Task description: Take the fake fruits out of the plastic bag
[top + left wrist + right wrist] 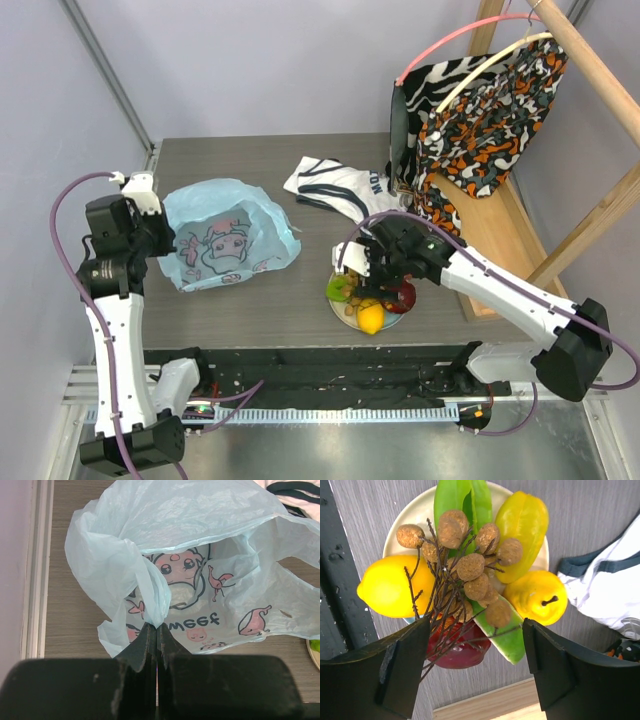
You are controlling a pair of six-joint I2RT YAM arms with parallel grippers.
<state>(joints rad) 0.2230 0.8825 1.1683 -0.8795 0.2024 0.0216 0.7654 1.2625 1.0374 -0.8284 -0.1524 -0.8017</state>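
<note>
The light-blue plastic bag (225,235) with pink cartoon prints hangs from my left gripper over the table's left side. My left gripper (165,243) is at its left edge. In the left wrist view the left gripper (159,626) is shut on a bunched fold of the plastic bag (200,555). No fruit shows in the bag. The fake fruits are piled on a plate (410,515): lemon (387,587), brown bunch (470,567), red apple (460,650), yellow pear (537,596), green pieces. My right gripper (476,630) hangs open just above the pile, with the bunch's twigs against its left finger (405,665).
A white shirt (335,185) with dark lettering lies behind the plate (340,310). Patterned cloths (480,100) hang on hangers from a wooden rack (500,230) at the right. A green fruit edge (315,647) shows at the left wrist view's right border.
</note>
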